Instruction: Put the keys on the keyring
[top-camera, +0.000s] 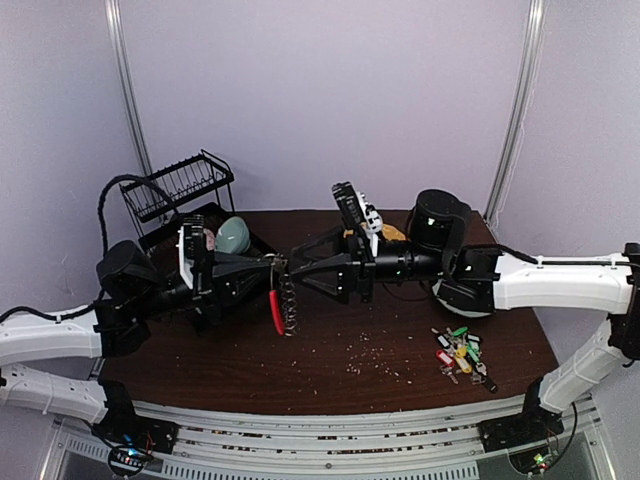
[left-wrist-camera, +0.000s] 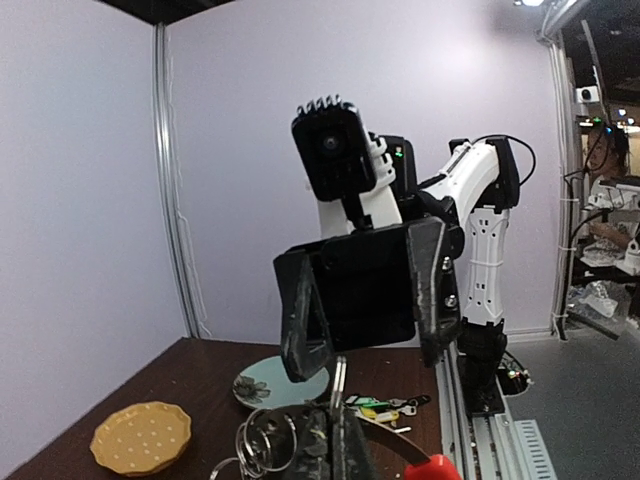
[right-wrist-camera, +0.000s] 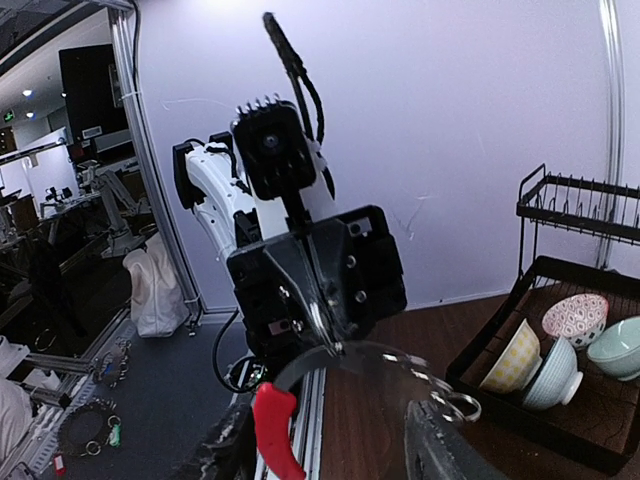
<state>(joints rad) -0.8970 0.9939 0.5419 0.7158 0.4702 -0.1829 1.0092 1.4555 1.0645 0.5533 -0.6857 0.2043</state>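
Surface: dark brown wooden counter (top-camera: 340, 385), sprinkled with pale specks; lilac walls on three sides.
Keyring (top-camera: 281, 300): one, a red arc with silver loops, hanging above mid-counter.
Left fingers (left-wrist-camera: 340, 450): closed, pinching the keyring's top.
Right fingers (right-wrist-camera: 440, 445): spread wide, holding nothing, facing the keyring from its right.
Keys (top-camera: 460, 352): one heap, well right of the keyring and nearer the front edge; green, yellow and red tags show, but the number of keys cannot be told.
Dish rack (top-camera: 180, 195): one, behind and left of the keyring, holding four bowls (right-wrist-camera: 555, 375).
Plates: two, right of the keyring: yellow dotted plate (left-wrist-camera: 140, 437) and pale patterned plate (left-wrist-camera: 262, 385).
Open room: bare wood from below the keyring to the front edge, and between the keyring and the keys.
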